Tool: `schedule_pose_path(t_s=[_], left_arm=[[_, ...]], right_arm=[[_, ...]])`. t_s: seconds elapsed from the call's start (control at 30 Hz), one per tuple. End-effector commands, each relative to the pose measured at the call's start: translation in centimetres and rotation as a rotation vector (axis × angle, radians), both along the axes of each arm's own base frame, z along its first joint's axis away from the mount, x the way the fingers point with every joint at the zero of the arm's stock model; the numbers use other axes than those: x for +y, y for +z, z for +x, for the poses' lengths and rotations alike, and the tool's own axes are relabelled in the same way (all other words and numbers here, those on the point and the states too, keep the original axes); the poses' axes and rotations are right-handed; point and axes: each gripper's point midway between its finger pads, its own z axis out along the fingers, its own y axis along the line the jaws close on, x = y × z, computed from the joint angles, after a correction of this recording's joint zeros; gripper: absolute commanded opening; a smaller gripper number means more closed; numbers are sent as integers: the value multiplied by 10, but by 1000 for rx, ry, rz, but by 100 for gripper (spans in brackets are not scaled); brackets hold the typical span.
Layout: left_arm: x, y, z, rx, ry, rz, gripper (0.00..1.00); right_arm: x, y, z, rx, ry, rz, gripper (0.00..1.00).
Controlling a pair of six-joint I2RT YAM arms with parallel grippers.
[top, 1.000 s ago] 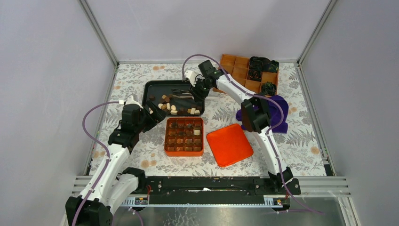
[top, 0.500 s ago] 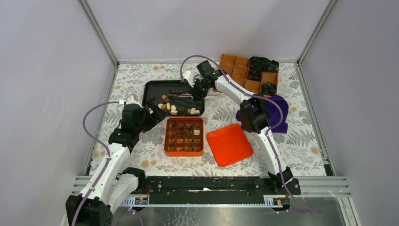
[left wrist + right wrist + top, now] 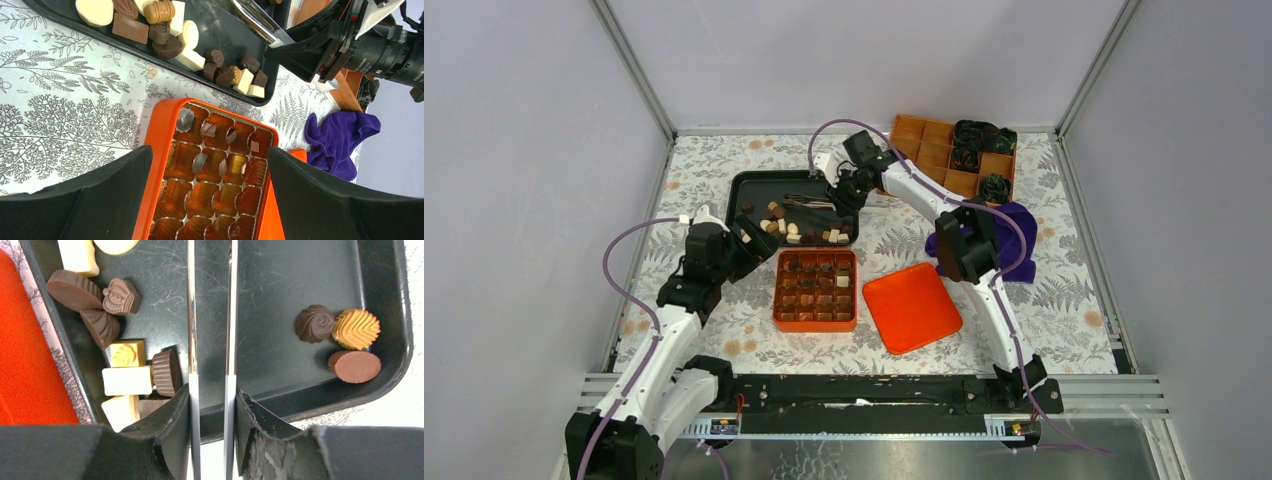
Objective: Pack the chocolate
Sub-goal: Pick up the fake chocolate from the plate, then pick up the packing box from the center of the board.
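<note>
entry: pack step, mid-task.
right gripper [image 3: 212, 392]: clamped on metal tongs [image 3: 191, 315], tighter than 1 s ago; edged slightly along black tray [image 3: 300, 280]. blades not yet together, nothing betw. them, so prob. lining up a pick, no piece taken yet.
left gripper [image 3: 209, 150]: jaws wide apart, over orange box [image 3: 160, 130].
chocolate [image 3: 122, 296]: mostly loose in tray, a few in box cells.
right wrist only: bare gap betw. blades.
left wrist only: many cells look unfilled.

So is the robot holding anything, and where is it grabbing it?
Yes. The right tool holds metal tongs, with one finger pressing the outside of each arm. The left tool is open and holds nothing.
</note>
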Motion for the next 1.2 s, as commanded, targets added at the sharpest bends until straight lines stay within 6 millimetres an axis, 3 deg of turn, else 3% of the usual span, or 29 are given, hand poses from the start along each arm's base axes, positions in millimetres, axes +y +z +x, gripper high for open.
schedule_pose_path(t_s=[0.0,0.37,0.7,1.0,1.17], left_arm=[[-6,6,6,-54,-19,-37,92],[-8,-21,9,86,-90,38,89],[-3,-43,15,240,-157,156,72],[-8,-63,12,330,-203,236,60],[-14,-68,12,355,-226,296,56]], right_arm=[[0,73,6,-101,-18,99,21],[-29,100,-4,-7,-125,175,15],[-55,118,-27,78,-185,224,14],[-71,156,-65,106,-173,259,14],[-77,161,-84,136,-167,266,14]])
